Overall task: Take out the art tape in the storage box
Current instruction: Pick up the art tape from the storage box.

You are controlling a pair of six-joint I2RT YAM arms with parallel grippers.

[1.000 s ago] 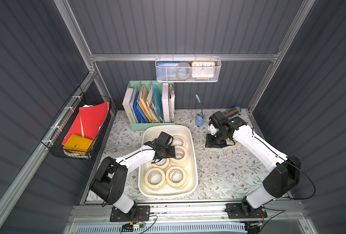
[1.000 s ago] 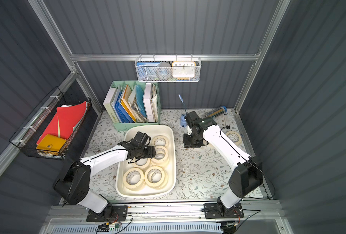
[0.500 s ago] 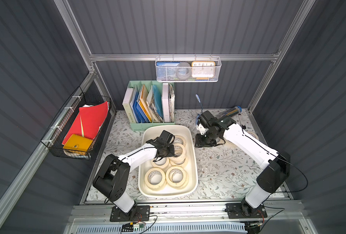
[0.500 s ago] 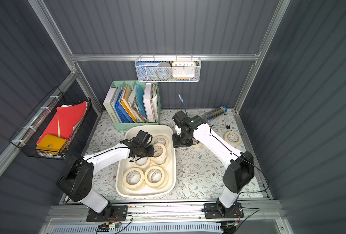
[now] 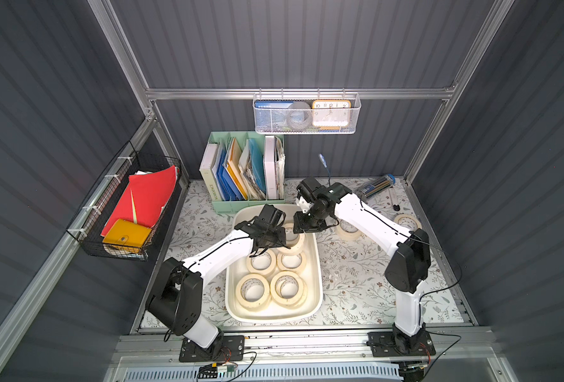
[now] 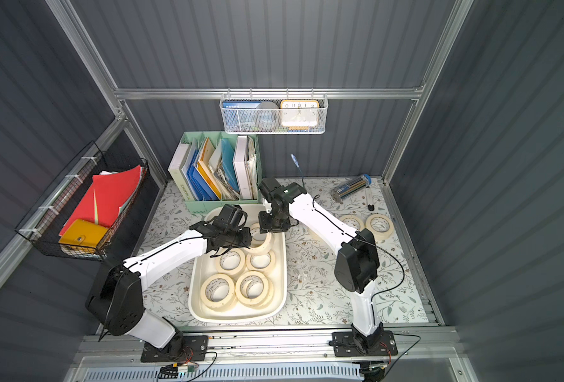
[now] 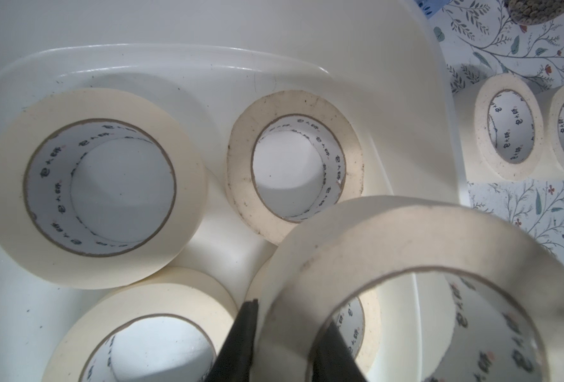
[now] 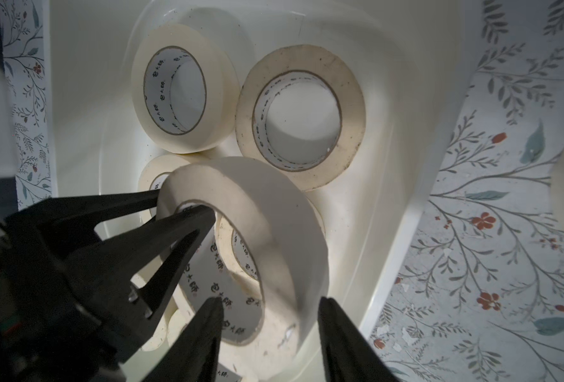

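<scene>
clearly a handover is the step in hand. in both top views the left gripper pinches 1 art tape roll, tilted up over the far right part of the storage box. at least 4 flat rolls lie nearer in it, and 3 loose rolls sit on the table to its right. the right gripper hangs just beside the lifted roll's far side.

left wrist view: the fingers are clamped on the roll's wall, 1 outside and 1 inside the core.

right wrist view: the right gripper's jaws stand apart, straddling the roll's free edge, not pressing it as far as i can tell. to do this well, i judge they should close square on the wall, opposite the left pinch, before the left lets go. an early release would likely drop the roll back into the box.
</scene>
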